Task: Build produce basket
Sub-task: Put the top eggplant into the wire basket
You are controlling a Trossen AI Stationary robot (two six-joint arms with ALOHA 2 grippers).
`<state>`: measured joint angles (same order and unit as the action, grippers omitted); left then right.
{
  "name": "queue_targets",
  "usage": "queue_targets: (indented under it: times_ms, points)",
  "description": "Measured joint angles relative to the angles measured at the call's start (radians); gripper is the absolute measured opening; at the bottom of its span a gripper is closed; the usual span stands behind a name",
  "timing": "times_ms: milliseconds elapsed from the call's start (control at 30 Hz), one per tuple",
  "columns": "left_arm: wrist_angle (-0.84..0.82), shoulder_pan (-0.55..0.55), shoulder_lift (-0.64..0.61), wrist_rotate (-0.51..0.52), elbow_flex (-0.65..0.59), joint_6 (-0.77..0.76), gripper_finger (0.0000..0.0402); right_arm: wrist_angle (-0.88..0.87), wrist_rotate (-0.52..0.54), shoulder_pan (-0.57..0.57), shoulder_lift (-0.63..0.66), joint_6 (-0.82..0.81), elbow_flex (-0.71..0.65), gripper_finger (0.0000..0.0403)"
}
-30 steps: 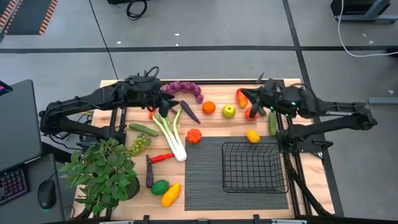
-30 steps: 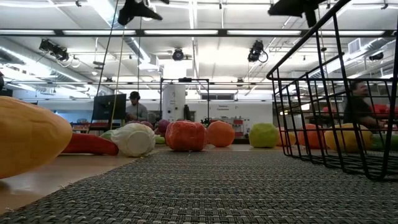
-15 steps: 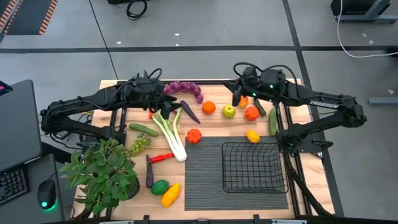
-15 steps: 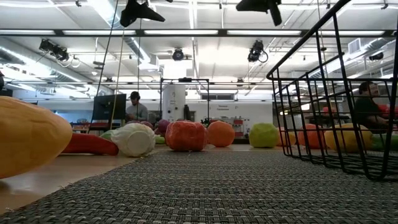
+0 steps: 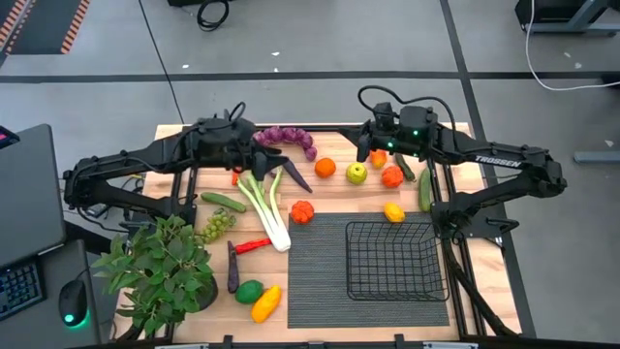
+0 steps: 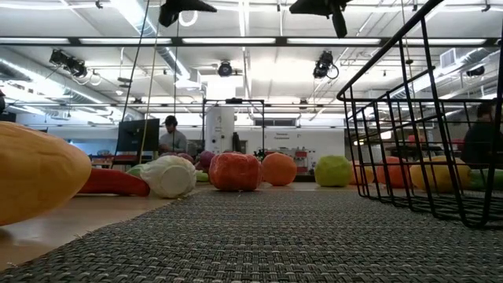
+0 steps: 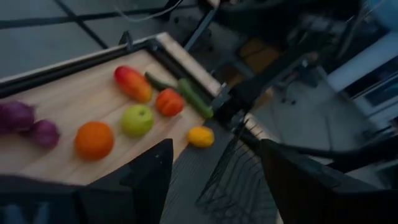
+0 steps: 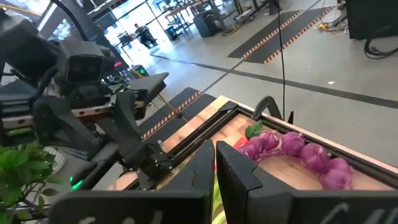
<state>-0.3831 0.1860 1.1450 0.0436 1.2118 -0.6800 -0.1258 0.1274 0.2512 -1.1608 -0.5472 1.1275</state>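
Observation:
The black wire basket (image 5: 392,260) stands on the dark ribbed mat (image 5: 320,281) at the table's near right, with nothing in it. The produce lies spread over the table: purple onions (image 5: 286,139), orange (image 5: 325,167), green apple (image 5: 356,174), leek (image 5: 266,206), tomato (image 5: 302,211). My left gripper (image 5: 260,158) hangs open high above the leek's leafy end, nothing between its fingers (image 7: 149,180). My right gripper (image 5: 367,152) is shut and holds nothing, high above the far edge near the apple. Both show at the low view's top, left gripper (image 6: 179,9), right gripper (image 6: 318,8).
A potted plant (image 5: 160,271) fills the near left corner. Green grapes (image 5: 217,225), a chili (image 5: 252,245), an eggplant (image 5: 232,267), a lime (image 5: 249,291) and a yellow pepper (image 5: 265,303) lie beside it. A lemon (image 5: 393,211) and a cucumber (image 5: 424,189) lie just beyond the basket.
My right gripper has swung toward the table's left and far edge, from over the red produce at the far right to beside the green apple, rising a little and rolling about its own line. It has stayed shut.

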Motion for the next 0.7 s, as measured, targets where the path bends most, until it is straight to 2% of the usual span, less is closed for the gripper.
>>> queue_targets:
  times_ms: [200,333,600,700]
  points:
    - [0.046,0.0,0.0,0.0,0.0,-0.042,0.0247,0.002,-0.004,0.0,0.0,-0.016,0.0,0.0023]
    - [0.045,0.0,0.0,0.0,0.0,-0.043,0.0245,0.003,-0.09,0.0,0.0,-0.08,0.0,0.0023]
    - [0.042,0.0,0.0,0.0,0.0,-0.061,0.0244,0.044,-0.096,0.0,0.0,-0.085,0.0,0.0023]
    - [0.042,0.0,0.0,0.0,0.0,-0.061,0.0244,0.016,-0.153,0.0,0.001,-0.082,0.0,0.0023]
